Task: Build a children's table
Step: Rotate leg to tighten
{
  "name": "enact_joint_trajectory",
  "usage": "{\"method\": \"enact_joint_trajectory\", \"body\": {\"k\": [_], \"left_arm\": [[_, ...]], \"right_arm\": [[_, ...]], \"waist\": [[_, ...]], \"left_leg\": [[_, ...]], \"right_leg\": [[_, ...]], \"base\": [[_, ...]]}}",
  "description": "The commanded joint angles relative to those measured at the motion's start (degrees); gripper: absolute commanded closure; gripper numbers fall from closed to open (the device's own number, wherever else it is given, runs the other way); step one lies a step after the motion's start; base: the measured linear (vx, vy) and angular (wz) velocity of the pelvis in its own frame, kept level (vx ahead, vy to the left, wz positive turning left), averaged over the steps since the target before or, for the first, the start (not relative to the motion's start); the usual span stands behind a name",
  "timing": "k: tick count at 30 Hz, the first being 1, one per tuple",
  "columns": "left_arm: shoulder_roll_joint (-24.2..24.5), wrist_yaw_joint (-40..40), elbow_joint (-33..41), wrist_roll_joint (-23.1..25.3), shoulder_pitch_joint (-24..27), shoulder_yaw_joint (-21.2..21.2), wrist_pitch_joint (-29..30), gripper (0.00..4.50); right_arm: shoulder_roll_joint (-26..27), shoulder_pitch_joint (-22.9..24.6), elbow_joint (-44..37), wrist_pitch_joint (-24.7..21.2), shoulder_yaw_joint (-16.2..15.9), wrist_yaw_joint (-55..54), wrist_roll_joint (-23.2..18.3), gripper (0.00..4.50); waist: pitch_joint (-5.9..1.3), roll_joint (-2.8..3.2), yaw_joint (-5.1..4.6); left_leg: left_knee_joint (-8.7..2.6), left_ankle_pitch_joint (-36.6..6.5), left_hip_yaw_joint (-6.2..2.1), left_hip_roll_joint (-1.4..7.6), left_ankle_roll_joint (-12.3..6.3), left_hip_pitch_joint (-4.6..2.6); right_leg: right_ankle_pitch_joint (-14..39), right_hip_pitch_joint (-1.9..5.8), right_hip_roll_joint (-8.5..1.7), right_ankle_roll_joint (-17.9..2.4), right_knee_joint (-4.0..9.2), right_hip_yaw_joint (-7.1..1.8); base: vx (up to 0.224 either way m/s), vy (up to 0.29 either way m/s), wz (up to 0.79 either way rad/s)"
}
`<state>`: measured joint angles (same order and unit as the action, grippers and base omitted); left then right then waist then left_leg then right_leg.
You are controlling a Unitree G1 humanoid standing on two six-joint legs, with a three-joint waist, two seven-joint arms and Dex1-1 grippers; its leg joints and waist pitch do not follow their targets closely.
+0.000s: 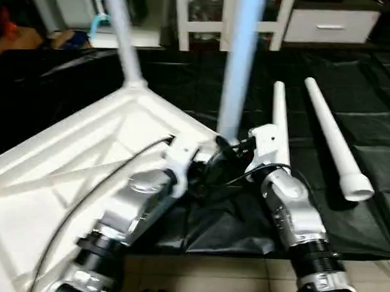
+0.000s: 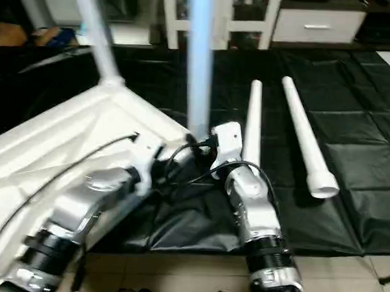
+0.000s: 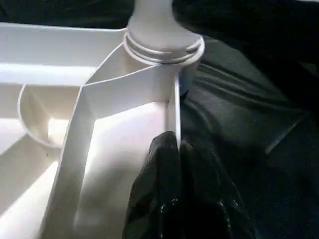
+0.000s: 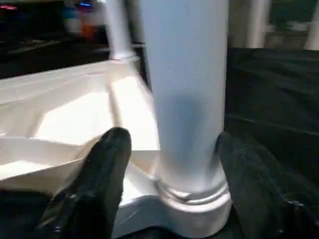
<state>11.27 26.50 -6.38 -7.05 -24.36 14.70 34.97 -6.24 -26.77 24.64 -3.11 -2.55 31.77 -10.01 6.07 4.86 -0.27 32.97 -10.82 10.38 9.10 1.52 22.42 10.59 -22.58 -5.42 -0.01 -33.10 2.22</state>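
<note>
The white tabletop is lying upside down on a black sheet, its ribbed underside facing up, and two legs are standing upright in its corner sockets: a far leg and a near leg. The right gripper is straddling the near leg just above its ringed base, one black finger on each side; whether the fingers are pressing the tube cannot be told. The left gripper is clenched shut, its tips touching the thin edge wall of the tabletop just beside that same socket. Two more white legs, a closer one and an outer one, are lying loose on the sheet to the right.
</note>
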Motion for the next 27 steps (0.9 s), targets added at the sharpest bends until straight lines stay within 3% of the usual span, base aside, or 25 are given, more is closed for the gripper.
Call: {"method": "enact_joint_trajectory", "body": {"k": [1,3,7,8,9,11,14,19,22,25,27], "left_arm": [[3.0,4.7,-0.72,0.79,2.63,3.6,2.07,4.5],[6.22,9.21,2.35,-0.52,4.39,5.34,3.15,4.5],[10.08,14.18,5.83,-2.32,6.51,6.91,3.94,4.5],[10.96,15.39,6.65,-2.76,7.02,7.26,4.02,4.5],[11.37,16.06,7.06,-2.89,7.26,7.4,4.03,4.5],[12.52,17.89,8.12,-3.25,7.88,7.96,3.79,4.5],[16.03,23.04,12.09,-5.07,9.9,9.43,3.93,4.5],[16.95,24.0,13.52,-5.72,10.59,9.57,4.62,4.5],[17.0,24.03,13.56,-5.76,10.55,9.58,4.7,4.5],[17.24,24.4,13.89,-5.76,10.52,9.49,4.83,4.5],[17.35,24.48,14.01,-5.83,10.43,9.56,4.93,4.5]], "right_arm": [[-2.2,-1.41,-2.16,-2.83,-1.73,6.78,-1.75,1.14],[-7.61,-1.98,-3.24,-4.94,-2.79,15.39,-2.62,1.07],[-14.46,-2.59,-3.11,-4.18,-3.96,25.06,-2.32,1.02],[-15.7,-2.73,-2.89,-3.91,-4.13,26.74,-2.23,1.02],[-16.27,-2.82,-2.77,-3.85,-4.23,27.57,-2.33,1.02],[-17.38,-3.02,-2.36,-3.72,-4.44,29.44,-2.53,1.02],[-19.54,-3.39,-2.39,-5.09,-4.77,34.75,-4.34,1.02],[-19.91,-3.06,-2.34,-4.87,-5.6,38.77,-5.01,1.02],[-19.69,-3.07,-1.68,-4.25,-5.84,38.86,-4.54,1.19],[-19.3,-2.84,0.14,-2.37,-6.92,38.67,-2.81,1.41],[-19.05,-2.76,1.05,-1.58,-7.1,38.42,-2.27,1.62]], "waist": [[-3.44,-0.65,0.2],[-3.74,-0.4,0.46],[-4.63,-0.22,1.23],[-4.69,-0.47,1.3],[-4.62,-0.35,1.64],[-4.55,-0.49,1.81],[-4.05,-0.58,2.13],[-3.32,-0.71,1.96],[-3.24,-0.8,1.81],[-3.29,-0.58,1.8],[-3.4,-0.78,1.71]], "left_leg": [[-4.36,-11.75,-1.49,3.5,-4.53,-0.58],[-3.69,-5.82,-1.31,3.52,-6.66,-0.58],[-2.33,2.86,-0.95,3.35,-11.52,-0.94],[-2.19,3.98,-0.87,3.37,-12.33,-0.94],[-2.04,5.15,-0.88,3.41,-13.42,-0.95],[-2.04,4.98,-0.91,3.56,-13.92,-0.9],[-2.59,-1.22,-0.77,3.92,-12.04,-1.16],[-3.66,-13.35,-0.35,4.16,-5.11,-1.71],[-3.91,-14.81,-0.31,4.03,-3.29,-1.71],[-3.87,-14.67,-0.33,3.93,-2.94,-1.64],[-3.82,-14.08,-0.32,3.87,-3.11,-1.52]], "right_leg": [[10.12,1.92,-2.95,-12.47,3.49,-1.76],[3.11,2.15,-2.73,-14.35,2.81,-1.49],[-9.7,2.11,-2.33,-18.09,1.22,-1.18],[-10.85,2.07,-2.26,-18.38,1.13,-1.19],[-11.33,2.0,-2.29,-18.76,0.97,-1.13],[-9.76,2.04,-2.31,-18.93,1.0,-1.03],[-0.59,1.87,-2.35,-18.65,1.66,-1.09],[12.4,1.35,-2.52,-16.2,2.72,-1.69],[14.66,1.24,-2.53,-14.78,2.97,-1.88],[15.05,1.11,-2.63,-14.12,3.08,-1.95],[14.03,1.25,-2.58,-14.19,3.01,-1.93]], "base": [[0.055,-0.037,-0.02],[0.032,-0.017,-0.01],[0.067,-0.016,0.0],[0.0,0.0,0.0],[0.0,0.0,0.0],[0.0,0.0,0.0],[0.0,0.0,0.0],[0.0,0.0,0.0],[0.0,0.0,0.0],[0.0,0.0,0.0],[0.0,0.0,0.0]]}}
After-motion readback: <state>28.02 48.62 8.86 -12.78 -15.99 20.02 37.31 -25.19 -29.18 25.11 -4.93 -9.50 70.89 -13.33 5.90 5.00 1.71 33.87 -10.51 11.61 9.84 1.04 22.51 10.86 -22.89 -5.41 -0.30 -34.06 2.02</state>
